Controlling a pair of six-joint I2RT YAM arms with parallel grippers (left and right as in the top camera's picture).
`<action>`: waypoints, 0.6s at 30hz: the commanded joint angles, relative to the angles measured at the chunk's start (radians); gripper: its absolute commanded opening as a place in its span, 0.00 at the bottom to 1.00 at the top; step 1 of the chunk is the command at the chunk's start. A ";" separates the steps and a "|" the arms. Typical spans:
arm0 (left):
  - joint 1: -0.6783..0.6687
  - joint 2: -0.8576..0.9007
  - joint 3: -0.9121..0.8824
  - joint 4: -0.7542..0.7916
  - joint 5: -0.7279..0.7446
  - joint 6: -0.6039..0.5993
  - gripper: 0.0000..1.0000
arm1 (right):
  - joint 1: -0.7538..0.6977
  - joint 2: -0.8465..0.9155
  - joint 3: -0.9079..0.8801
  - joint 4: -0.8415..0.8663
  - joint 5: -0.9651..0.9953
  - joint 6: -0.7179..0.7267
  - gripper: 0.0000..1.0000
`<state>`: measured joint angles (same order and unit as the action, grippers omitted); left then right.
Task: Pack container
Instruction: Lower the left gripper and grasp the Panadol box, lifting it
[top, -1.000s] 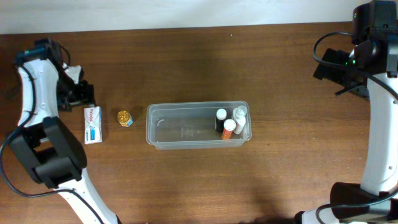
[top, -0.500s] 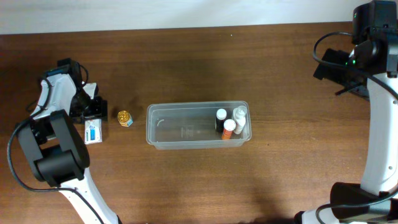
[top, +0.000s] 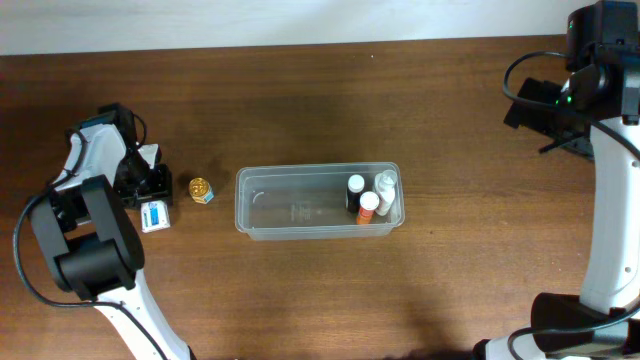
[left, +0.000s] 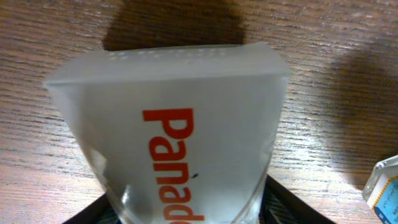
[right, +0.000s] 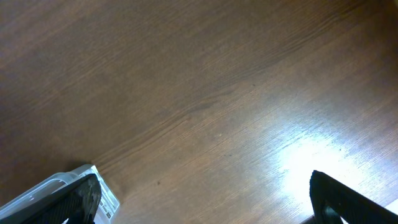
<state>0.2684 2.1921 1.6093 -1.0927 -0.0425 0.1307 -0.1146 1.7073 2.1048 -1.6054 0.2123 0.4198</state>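
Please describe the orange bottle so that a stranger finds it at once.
Find the clear plastic tub in the middle of the brown table. Three small bottles sit at its right end. Only the wanted bottle has an orange body; the black bottle and the white bottle beside it do not.

Wooden table (top: 300, 290): container (top: 290, 205), white box (top: 155, 216), gold object (top: 201, 189)

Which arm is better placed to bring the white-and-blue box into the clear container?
Left. The left claw grips the Panadol box at both sides; the right claw is open, far beyond the other end of the container.
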 joint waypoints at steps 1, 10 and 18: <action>0.001 0.005 -0.005 -0.007 -0.002 -0.014 0.57 | -0.004 -0.004 0.010 0.000 0.002 0.007 0.98; 0.001 0.005 0.020 -0.034 0.039 -0.041 0.39 | -0.004 -0.004 0.010 0.000 0.002 0.007 0.98; 0.001 0.005 0.156 -0.147 0.084 -0.052 0.41 | -0.004 -0.004 0.010 0.000 0.002 0.007 0.98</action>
<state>0.2684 2.1937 1.6913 -1.2148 -0.0002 0.0921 -0.1146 1.7073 2.1048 -1.6051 0.2123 0.4198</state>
